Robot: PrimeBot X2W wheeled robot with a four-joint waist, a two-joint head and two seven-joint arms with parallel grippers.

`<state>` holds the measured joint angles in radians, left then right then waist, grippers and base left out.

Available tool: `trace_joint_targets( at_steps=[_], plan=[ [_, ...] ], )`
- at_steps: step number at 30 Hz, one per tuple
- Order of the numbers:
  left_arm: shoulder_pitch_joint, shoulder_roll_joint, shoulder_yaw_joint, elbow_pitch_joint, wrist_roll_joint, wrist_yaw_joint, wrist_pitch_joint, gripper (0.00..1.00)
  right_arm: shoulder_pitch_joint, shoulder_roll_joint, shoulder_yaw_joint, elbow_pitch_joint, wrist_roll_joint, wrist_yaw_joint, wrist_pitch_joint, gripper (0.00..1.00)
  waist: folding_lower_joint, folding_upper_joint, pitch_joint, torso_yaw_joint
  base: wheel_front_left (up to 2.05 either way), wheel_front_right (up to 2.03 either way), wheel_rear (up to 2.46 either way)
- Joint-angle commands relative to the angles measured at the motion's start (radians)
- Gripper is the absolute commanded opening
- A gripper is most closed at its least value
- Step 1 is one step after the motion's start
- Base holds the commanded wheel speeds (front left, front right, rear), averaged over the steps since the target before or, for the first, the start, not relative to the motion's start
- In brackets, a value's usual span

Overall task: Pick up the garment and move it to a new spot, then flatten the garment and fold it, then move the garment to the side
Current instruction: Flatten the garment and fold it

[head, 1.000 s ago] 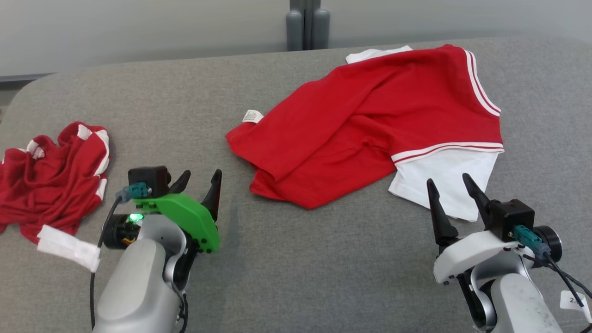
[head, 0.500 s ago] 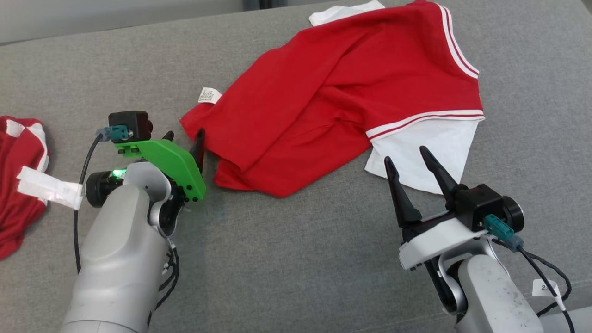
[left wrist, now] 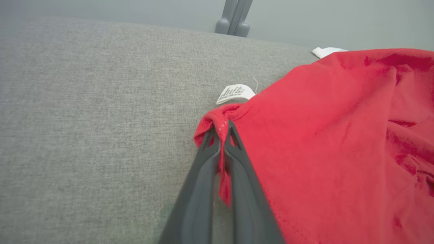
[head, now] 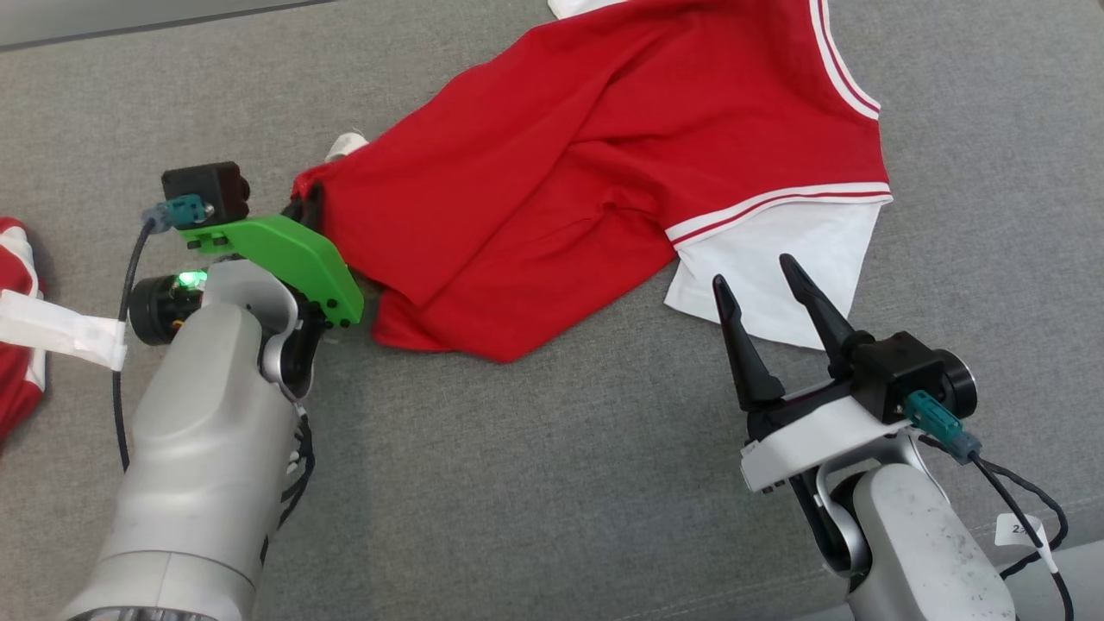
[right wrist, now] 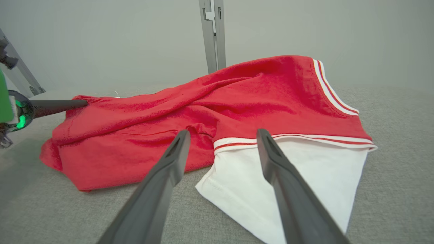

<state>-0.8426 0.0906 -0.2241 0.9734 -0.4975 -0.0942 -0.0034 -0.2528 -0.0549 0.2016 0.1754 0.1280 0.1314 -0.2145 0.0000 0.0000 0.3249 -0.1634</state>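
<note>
Much of what I care about is half hidden. In the head view the left gripper (head: 306, 203) sits at the upper left, its fingers almost wholly covered by the bright green wrist bracket (head: 276, 259), so from there I can't judge the grip. The left wrist view settles it: the left gripper (left wrist: 222, 130) is pinched closed on a bunched corner of the red knit garment with white striped trim (left wrist: 322, 135), just below its small white care label (left wrist: 235, 92).

The garment (head: 586, 172) lies rumpled across the upper middle of the grey fabric-covered tabletop (head: 535, 483), and its far edge is cut off by the top of the frame. Its white sleeve (head: 776, 276) spreads out at the centre right. A second red-and-white garment (head: 15, 388) is cropped by the left edge, and I can make out little of it.

The pale left forearm (head: 207, 448) rises from the lower left, angled towards that corner. The right gripper (head: 752, 272) points up the frame at the lower right, fingers spread apart and holding nothing, with the tips at the sleeve's near edge. In the right wrist view the right gripper (right wrist: 222, 132) frames the sleeve (right wrist: 288, 179); I can't tell whether it touches the cloth.
</note>
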Motion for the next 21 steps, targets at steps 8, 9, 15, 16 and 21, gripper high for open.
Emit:
trace_joint_targets(
  at_steps=[8, 9, 15, 16, 21],
  plan=[
    [-0.109, 0.057, 0.028, 0.021, 0.016, 0.029, -0.173, 0.0, -0.008, -0.004, 0.018, -0.005, 0.01, -0.001, 0.0, 1.0, 0.0, 0.0, 0.004, -0.017, 0.0, 0.0, 0.0],
    [-0.118, 0.062, 0.028, 0.024, 0.021, 0.033, -0.182, 0.0, -0.009, -0.004, 0.021, -0.004, 0.012, -0.001, 0.001, 1.0, 0.0, 0.0, 0.005, -0.02, 0.0, 0.0, 0.0],
    [-0.175, 0.09, 0.017, 0.035, 0.055, 0.067, -0.244, 1.0, -0.012, -0.006, 0.028, 0.007, 0.021, -0.001, 0.008, 1.0, 0.0, 0.0, 0.008, -0.031, 0.0, 0.0, 0.0],
    [-0.176, 0.089, 0.017, 0.04, 0.058, 0.068, -0.248, 1.0, -0.012, -0.006, 0.03, 0.01, 0.023, -0.001, 0.009, 1.0, 0.0, 0.0, 0.007, -0.031, 0.0, 0.0, 0.0],
    [-0.139, 0.077, 0.021, 0.076, 0.049, 0.064, -0.256, 1.0, -0.006, -0.007, 0.024, 0.018, 0.023, -0.001, 0.018, 1.0, 0.0, 0.0, -0.005, -0.017, 0.0, 0.0, 0.0]
  ],
)
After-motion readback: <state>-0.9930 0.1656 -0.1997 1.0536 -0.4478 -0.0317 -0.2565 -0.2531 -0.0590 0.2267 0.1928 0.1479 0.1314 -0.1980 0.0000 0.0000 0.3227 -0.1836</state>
